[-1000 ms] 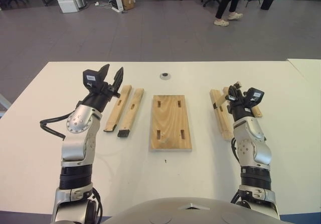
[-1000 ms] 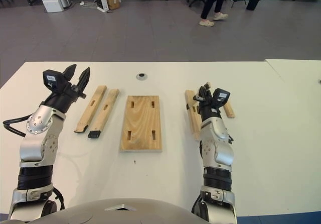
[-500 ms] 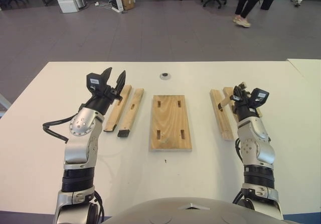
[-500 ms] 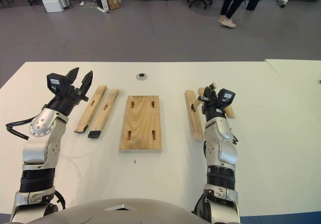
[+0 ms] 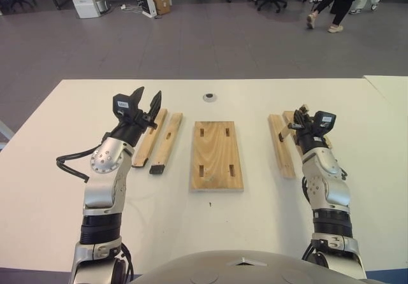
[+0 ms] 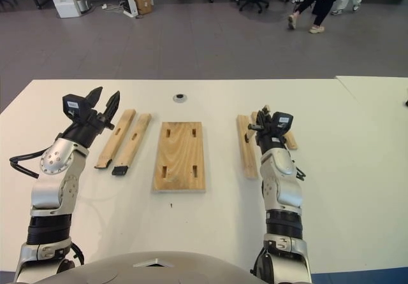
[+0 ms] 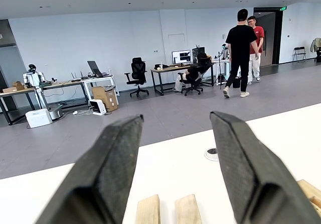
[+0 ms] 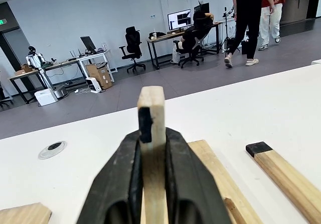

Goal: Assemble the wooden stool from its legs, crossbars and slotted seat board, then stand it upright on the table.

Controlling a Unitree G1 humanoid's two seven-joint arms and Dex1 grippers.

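The slotted seat board [image 5: 217,155] lies flat at the table's middle. Two wooden legs [image 5: 150,137] [image 5: 167,142] lie side by side to its left, one with a black end cap. My left gripper [image 5: 145,100] hovers open well above their far ends, its fingers [image 7: 113,158] spread wide with nothing between them. A long leg [image 5: 280,145] lies right of the board. Beside it my right gripper [image 5: 299,120] is shut on a slim wooden piece [image 8: 152,103], held upright a little above the table. More pieces [image 8: 286,176] lie under and beside that gripper.
A round metal grommet [image 5: 210,96] sits in the table beyond the board. A second table [image 5: 389,86] adjoins at the right. The white table top [image 5: 210,227] is bare in front of the board, with open floor past the far edge.
My left gripper has shifted slightly right and down toward the two legs, still open. The right gripper has moved only a little with the wooden piece in it.
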